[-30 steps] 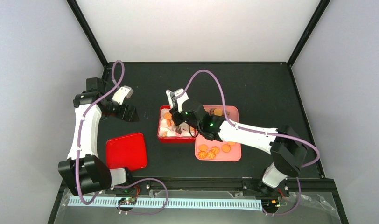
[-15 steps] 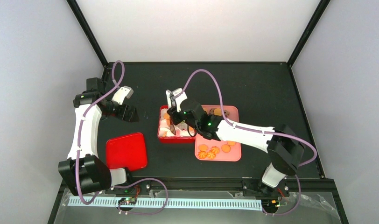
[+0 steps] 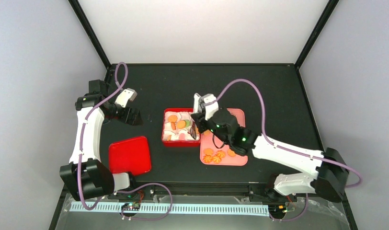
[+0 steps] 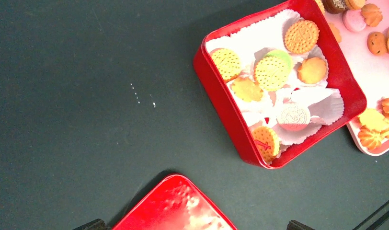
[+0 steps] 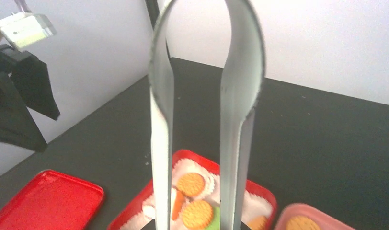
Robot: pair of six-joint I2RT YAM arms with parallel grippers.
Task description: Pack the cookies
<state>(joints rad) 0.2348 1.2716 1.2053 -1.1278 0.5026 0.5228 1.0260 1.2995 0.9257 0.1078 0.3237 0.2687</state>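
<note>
**Red tin holds cookies, tongs hang over its right side**

Nearest us, left of centre on the dark desk (image 3: pixel 279 91), a red lid (image 3: pixel 130 155) lies flat. Level with it on the right we see the near end of a pink tray (image 3: pixel 241 161), where a few orange swirl cookies (image 3: pixel 214 155) sit together. Just beyond, touching the tray's left edge, is the red tin (image 3: pixel 164 130). It is lined with white paper cups (image 4: pixel 326 106) and carries more of the cookies, mostly golden rounds, one green and one pale. Over the tin's right side we find the right end effector (image 3: pixel 200 125), clamped on metal tongs (image 5: pixel 161 143) whose two arms stand apart with nothing between them. Farther back on the left, well apart from the tin, the left end effector (image 3: pixel 132 116) hangs with its fingers spread wide and empty. At the tray's far end we make out brown and pink cookies.
</note>
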